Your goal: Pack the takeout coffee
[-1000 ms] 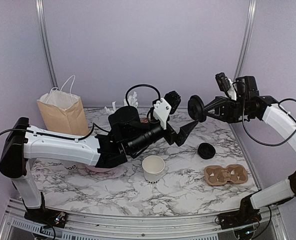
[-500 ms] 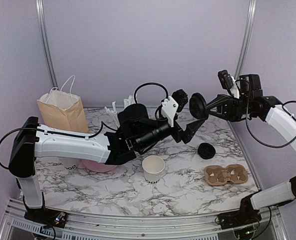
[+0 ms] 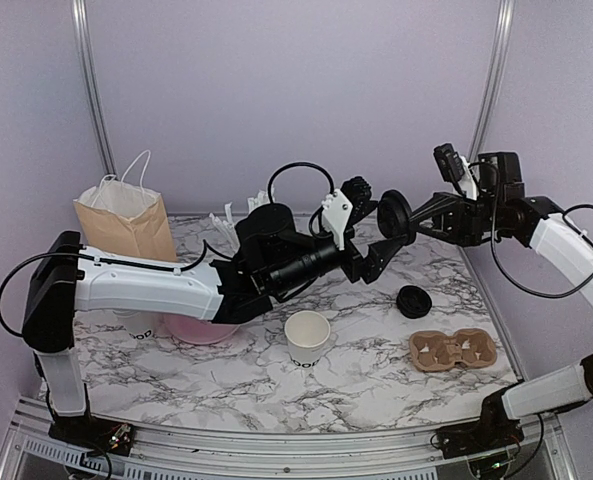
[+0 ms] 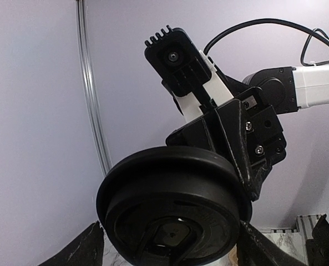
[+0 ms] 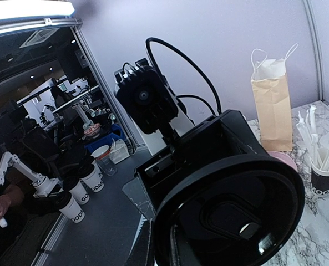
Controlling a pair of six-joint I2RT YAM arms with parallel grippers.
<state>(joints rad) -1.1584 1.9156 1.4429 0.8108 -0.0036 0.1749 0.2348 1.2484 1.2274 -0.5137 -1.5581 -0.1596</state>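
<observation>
A white paper cup (image 3: pixel 307 336) with black lettering stands open-topped on the marble table (image 3: pixel 376 390). Its round black lid (image 3: pixel 393 214) hangs in the air at the back right, on edge, with my right gripper (image 3: pixel 404 222) shut on its rim. In the right wrist view the lid (image 5: pixel 236 216) fills the lower frame, with the right gripper (image 5: pixel 163 246) at its near edge. My left gripper (image 3: pixel 382 242) reaches across to the lid. Seen from the left wrist, the lid (image 4: pixel 172 208) sits between the wide-apart fingers (image 4: pixel 89 249) of the left gripper (image 4: pixel 170 233).
A second black lid (image 3: pixel 413 300) lies on the table at the right, with a cardboard cup carrier (image 3: pixel 453 348) in front of it. A brown paper bag (image 3: pixel 126 222) stands back left. A pink plate (image 3: pixel 198 331) and white cups (image 3: pixel 141 328) sit under the left arm.
My left gripper has moved slightly right until its fingers flank the lid, and its jaws have narrowed a little. The right gripper keeps hold of the lid, almost still.
</observation>
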